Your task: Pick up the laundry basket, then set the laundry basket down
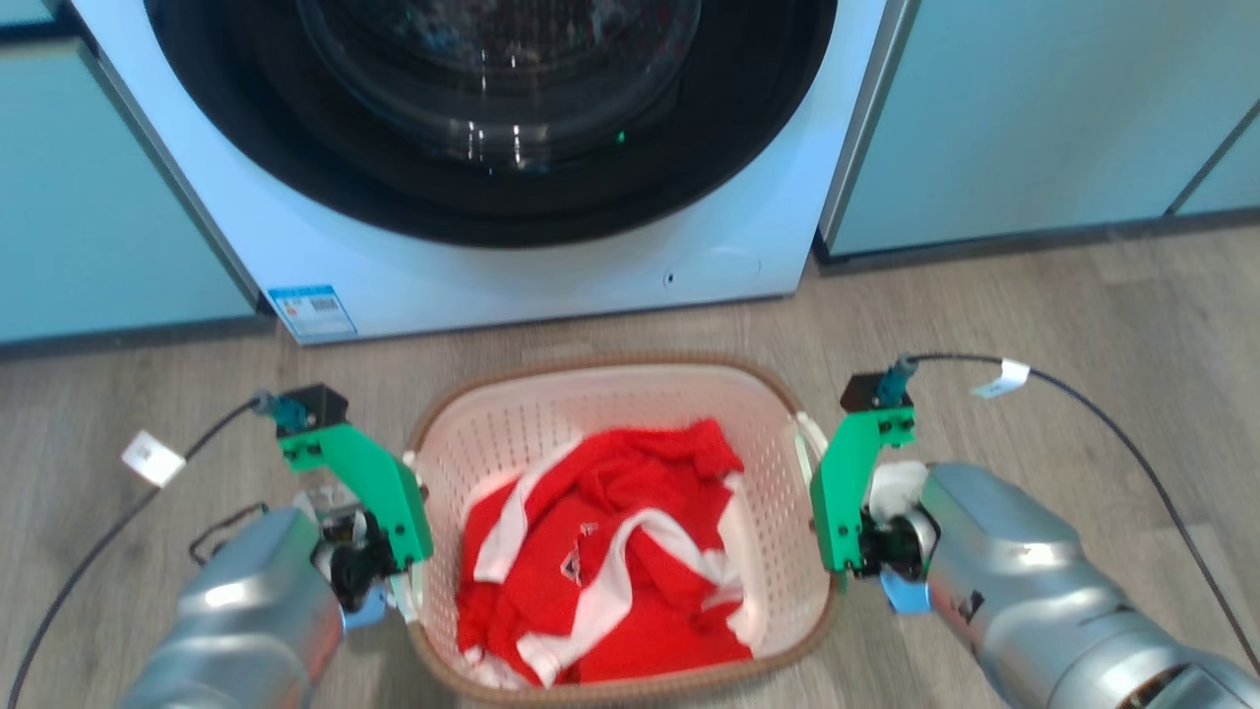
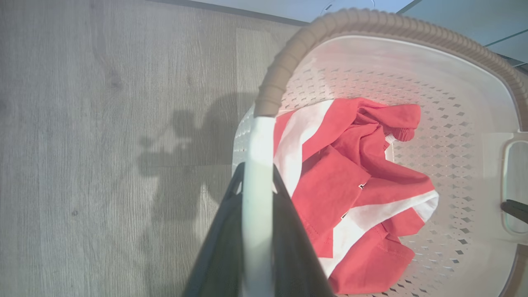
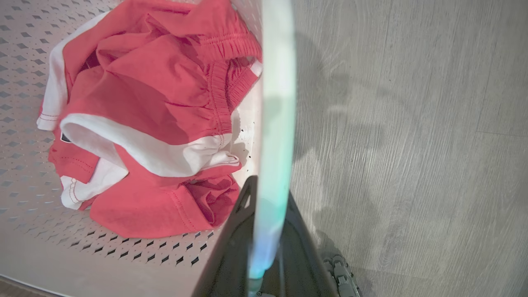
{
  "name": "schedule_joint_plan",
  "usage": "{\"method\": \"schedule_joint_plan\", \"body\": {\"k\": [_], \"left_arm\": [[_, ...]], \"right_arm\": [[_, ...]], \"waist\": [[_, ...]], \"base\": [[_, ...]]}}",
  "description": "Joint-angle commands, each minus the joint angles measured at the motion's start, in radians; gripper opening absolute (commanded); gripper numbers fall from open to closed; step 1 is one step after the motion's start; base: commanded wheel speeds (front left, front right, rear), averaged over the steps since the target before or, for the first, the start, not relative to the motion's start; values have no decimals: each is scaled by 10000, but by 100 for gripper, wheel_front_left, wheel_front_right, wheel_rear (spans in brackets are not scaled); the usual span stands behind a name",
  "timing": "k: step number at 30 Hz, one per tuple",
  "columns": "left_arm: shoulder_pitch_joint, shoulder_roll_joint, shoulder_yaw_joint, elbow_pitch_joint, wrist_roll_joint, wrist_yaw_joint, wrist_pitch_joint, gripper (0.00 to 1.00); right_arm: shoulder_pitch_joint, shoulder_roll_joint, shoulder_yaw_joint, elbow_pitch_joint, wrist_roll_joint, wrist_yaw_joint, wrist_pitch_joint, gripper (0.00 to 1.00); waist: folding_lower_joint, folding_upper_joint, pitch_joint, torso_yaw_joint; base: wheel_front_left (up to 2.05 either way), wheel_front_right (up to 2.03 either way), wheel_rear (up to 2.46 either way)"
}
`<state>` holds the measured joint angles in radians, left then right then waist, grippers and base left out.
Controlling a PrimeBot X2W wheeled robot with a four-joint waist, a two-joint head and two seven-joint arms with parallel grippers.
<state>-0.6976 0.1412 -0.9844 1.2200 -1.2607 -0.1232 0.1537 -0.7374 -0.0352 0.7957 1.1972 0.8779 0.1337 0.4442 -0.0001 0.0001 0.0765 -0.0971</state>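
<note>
The laundry basket is white and perforated with a brown woven rim, and sits low in the middle of the head view with red-and-white clothes heaped inside. My left gripper is shut on its left white loop handle. My right gripper is shut on the right handle. In the head view both grippers' green mounts flank the basket, left and right. I cannot tell whether the basket's base touches the floor.
A white washing machine with a dark round door stands just beyond the basket. Pale teal cabinets flank it. Grey wood-plank floor spreads on both sides. Black cables trail from each wrist.
</note>
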Motion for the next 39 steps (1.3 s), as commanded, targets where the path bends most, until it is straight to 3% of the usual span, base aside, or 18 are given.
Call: {"method": "schedule_joint_plan", "body": {"k": [1,13,39], "left_arm": [[-464,437,362,12,-228,-75,-33,0],[-173,371,306,36,-545,-75,446,0],[-105,427,169,78,-794,-75,480,0]], "right_arm": [[256,-150,158,157,21,-30,132,0],[311,-150,385,260,474,-30,785,0],[258,-150,768,440,929,-30,793,0]], "waist": [[1,-1,-313,-29],[1,-1,-876,8],[1,-1,-939,-40]], "base": [[0,0,0],[0,0,0],[0,0,0]]}}
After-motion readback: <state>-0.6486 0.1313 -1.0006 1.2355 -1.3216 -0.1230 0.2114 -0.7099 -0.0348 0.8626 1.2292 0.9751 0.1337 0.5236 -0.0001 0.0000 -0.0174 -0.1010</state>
